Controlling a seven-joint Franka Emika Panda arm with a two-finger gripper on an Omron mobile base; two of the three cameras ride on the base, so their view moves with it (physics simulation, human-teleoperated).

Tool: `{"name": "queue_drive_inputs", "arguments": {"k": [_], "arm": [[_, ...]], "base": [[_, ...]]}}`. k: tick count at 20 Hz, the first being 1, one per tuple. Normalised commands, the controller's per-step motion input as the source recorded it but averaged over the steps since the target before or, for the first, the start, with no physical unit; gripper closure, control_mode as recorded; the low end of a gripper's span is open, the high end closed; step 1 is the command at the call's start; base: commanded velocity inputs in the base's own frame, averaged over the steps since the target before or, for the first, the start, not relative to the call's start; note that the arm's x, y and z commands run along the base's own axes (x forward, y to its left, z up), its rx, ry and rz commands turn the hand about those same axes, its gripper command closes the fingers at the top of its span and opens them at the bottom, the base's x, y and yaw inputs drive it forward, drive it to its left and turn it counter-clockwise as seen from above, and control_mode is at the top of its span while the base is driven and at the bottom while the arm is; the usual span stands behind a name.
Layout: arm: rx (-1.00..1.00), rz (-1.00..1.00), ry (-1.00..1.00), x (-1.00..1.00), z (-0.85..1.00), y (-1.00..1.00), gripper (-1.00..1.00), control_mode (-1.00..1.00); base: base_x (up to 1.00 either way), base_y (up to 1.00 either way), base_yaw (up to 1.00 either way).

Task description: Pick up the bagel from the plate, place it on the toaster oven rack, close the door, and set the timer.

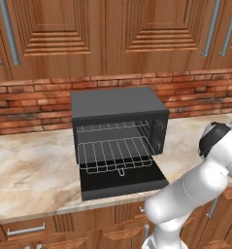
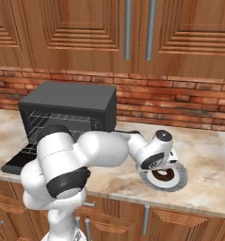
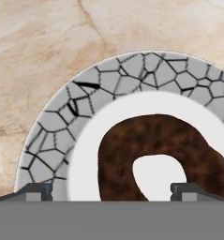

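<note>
In the left base view, the toaster oven (image 1: 118, 127) stands on the marbled bench (image 1: 30, 170) against a brick backsplash (image 1: 35, 104), under wooden cabinets (image 1: 64, 34). The door (image 1: 123, 182) is folded down flat in front of the cavity. The toaster oven rack (image 1: 116, 154) is pulled partly forward, its small front loop out over the door; a second wire shelf sits higher inside. The white arm (image 1: 195, 189) rises at the lower right and bends away to the right.

In the right base view, the arm reaches across to the right of the oven and the hand comes down low over the plate (image 2: 179, 181), which lies on the bench well apart from the oven, near the front edge. The bagel (image 2: 164, 175) rests in the middle of the plate, partly hidden behind the hand.

In the hand view, the plate's grey crackled rim curves round its white centre, and the bagel lies there with its hole showing white. The jaws (image 3: 111, 190) stand wide apart and hold nothing: one fingertip (image 3: 34, 191) sits over the plate's rim, the other over the bagel's ring.
</note>
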Motion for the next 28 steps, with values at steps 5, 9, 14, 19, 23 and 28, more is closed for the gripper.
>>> {"name": "queue_drive_inputs", "arguments": {"k": [5, 9, 14, 19, 23, 28], "arm": [[0.0, 0.0, 0.0, 0.0, -0.22, -0.06, -1.0, -1.0], [0.0, 0.0, 0.0, 0.01, -0.19, 0.0, -1.0, -1.0], [0.0, 0.0, 0.0, 0.0, -0.25, 0.0, -1.0, -1.0], [0.0, 0.0, 0.0, 0.0, -0.42, 0.0, -1.0, -1.0], [0.0, 0.0, -0.01, 0.05, -0.31, 0.07, 1.0, -1.0], [0.0, 0.0, 0.0, -0.01, 0.0, 0.03, 1.0, -1.0]], "base": [[0.0, 0.0, 0.0], [0.0, 0.0, 0.0], [0.0, 0.0, 0.0], [0.0, 0.0, 0.0], [0.0, 0.0, 0.0], [0.0, 0.0, 0.0]]}}
